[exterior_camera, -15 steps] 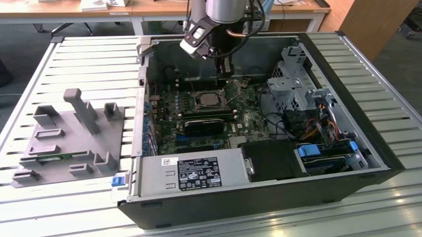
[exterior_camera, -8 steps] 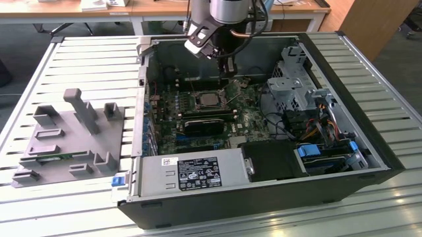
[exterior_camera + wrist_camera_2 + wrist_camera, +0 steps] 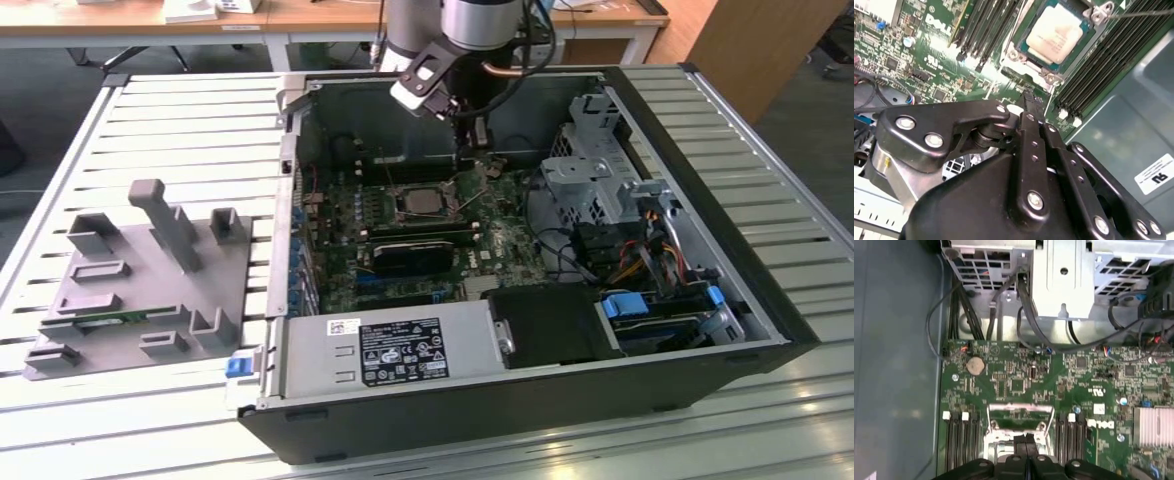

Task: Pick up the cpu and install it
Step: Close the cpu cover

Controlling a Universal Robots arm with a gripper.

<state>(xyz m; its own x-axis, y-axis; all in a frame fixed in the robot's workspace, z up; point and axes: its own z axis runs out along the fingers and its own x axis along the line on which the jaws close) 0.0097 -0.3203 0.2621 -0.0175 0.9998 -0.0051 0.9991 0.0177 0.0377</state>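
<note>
Hovering with jaws pressed shut and empty, your gripper (image 3: 1033,102) sits just beside the socket (image 3: 1013,54) where the cpu (image 3: 1059,35) lies seated; keep contact off its shiny top and bear only on the metal frame (image 3: 1021,409).

lab: slatted workbench (image 3: 160,120), opened computer case (image 3: 534,380).

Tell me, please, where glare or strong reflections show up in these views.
In the second wrist view, the cpu is washed pale by reflected light; in the exterior view, the slatted table glares white along its near edge; in the first wrist view, the metal bracket shines brightly.
</note>
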